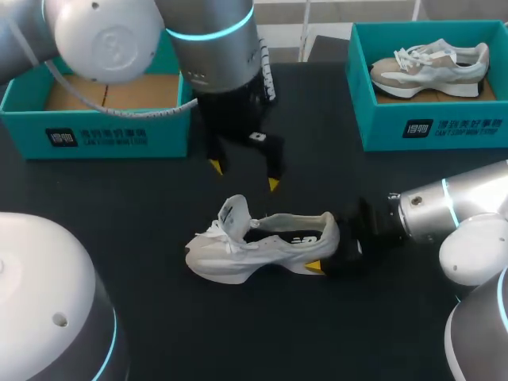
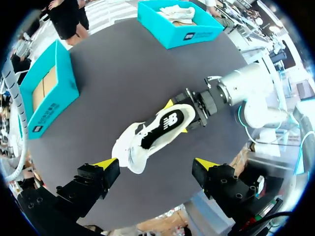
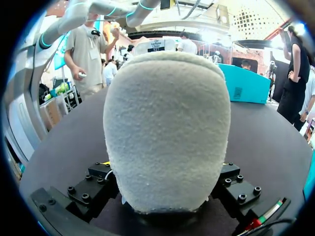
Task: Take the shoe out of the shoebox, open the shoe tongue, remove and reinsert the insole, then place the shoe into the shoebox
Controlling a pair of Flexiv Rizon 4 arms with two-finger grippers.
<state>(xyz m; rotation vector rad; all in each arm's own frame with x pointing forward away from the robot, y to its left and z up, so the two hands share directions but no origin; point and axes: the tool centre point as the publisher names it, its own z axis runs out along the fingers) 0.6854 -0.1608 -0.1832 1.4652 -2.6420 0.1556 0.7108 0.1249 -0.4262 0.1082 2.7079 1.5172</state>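
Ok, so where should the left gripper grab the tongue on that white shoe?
Grip the tongue by its free top edge, standing up above the laces. Come down from above with the left gripper, open over it; the shoe sits upright, heel clamped by the right gripper.

A black table (image 1: pixel 143 262) carries one teal shoebox (image 1: pixel 95 131) at its far left corner, another teal shoebox (image 1: pixel 429 127) at its far right corner, and a white shoe (image 1: pixel 254 246) upright near the middle

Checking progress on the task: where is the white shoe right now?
In the head view the white shoe lies mid-table, its heel in the right gripper, with the open left gripper above it.
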